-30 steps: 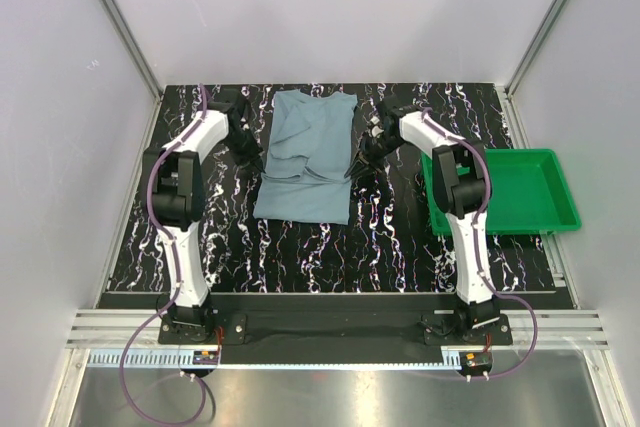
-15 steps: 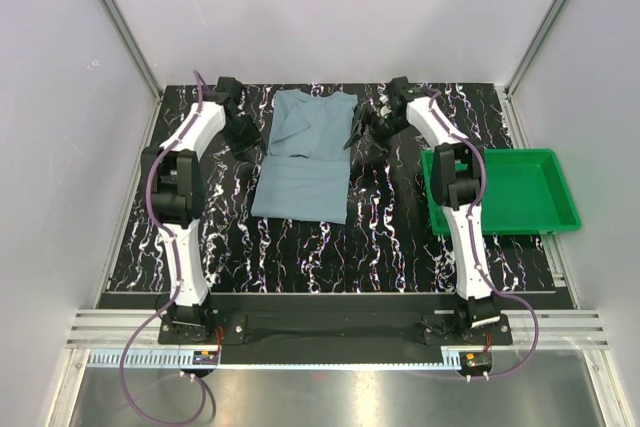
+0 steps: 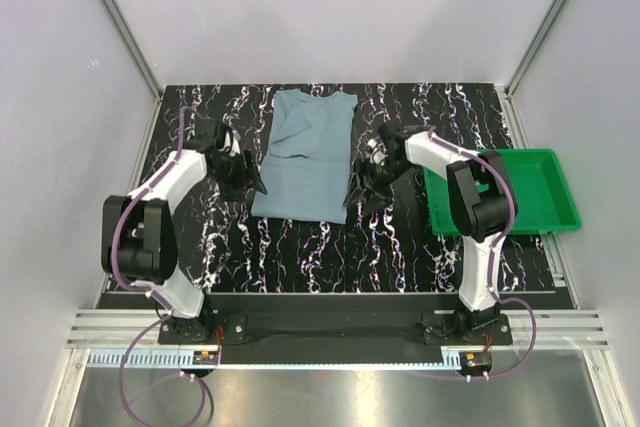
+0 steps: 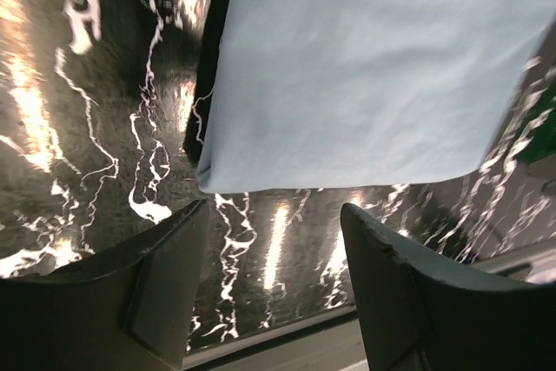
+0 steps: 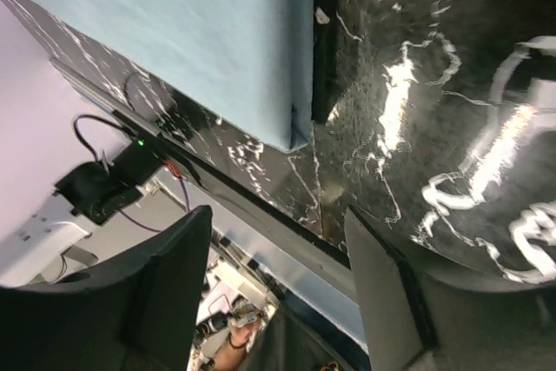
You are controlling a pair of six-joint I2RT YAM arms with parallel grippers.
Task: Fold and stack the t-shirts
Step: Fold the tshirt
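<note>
Currently the shirt [image 3: 305, 157] lies flat on the table [image 3: 400, 237], folded to a strip, long axis running away from the arm bases. Beside its near-left corner sits the left gripper [image 3: 245, 177], beside near-right the right gripper [image 3: 360, 190]; both spread, empty, equally near.

The shirt [image 3: 305, 157] lies flat down the middle of the table [image 3: 330, 247]. Bare marbled top shows on both sides of it and in front of its near hem. The left gripper [image 3: 248, 175] stands just beside the shirt's left edge and the right gripper [image 3: 362, 187] just beside its near right corner, each with fingers apart around nothing. The green tray [image 3: 540, 187] blocks the right edge, and walls [image 3: 350, 7] close the far, left and right sides.
</note>
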